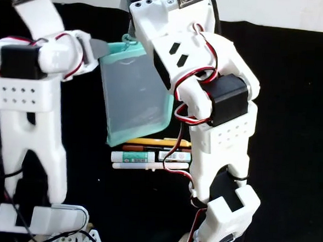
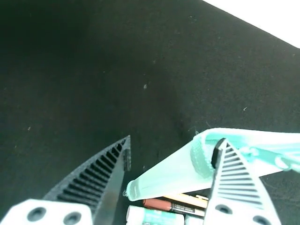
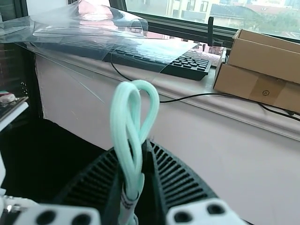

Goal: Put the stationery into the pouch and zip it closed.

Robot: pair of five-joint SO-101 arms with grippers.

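- Pinching the pouch's mint loop (image 3: 135, 108) between them, the fingers (image 3: 176, 176) of the right gripper (image 3: 136, 152) are closed tight on the cord, so the pouch (image 1: 136, 92) is held up by its top end over the counter (image 1: 294, 107).
- The left gripper (image 2: 174, 143) has its fingers (image 2: 105, 176) spread wide. The pouch's rim passes between them and lies against one finger, with no clamp on it that I can see.
- In the high view the left gripper sits at the pouch's 10 o'clock corner and the loop at its 12 o'clock.
- The stationery (image 1: 148, 153) — pens and markers in a tight row — lies on the counter at the pouch's 6 o'clock, just by its lower edge.
- The step in hand looks to be getting the mouth held open; nothing shows through the clear wall yet.
- To do it well, the left fingers should close on one lip of the rim only — catching both layers would pinch the mouth shut.
- A thin cord can slip or let the pouch swing, so the right hold needs to be steady.
- The soft walls will likely sag, so drawing the two holds gently apart should tauten the opening.
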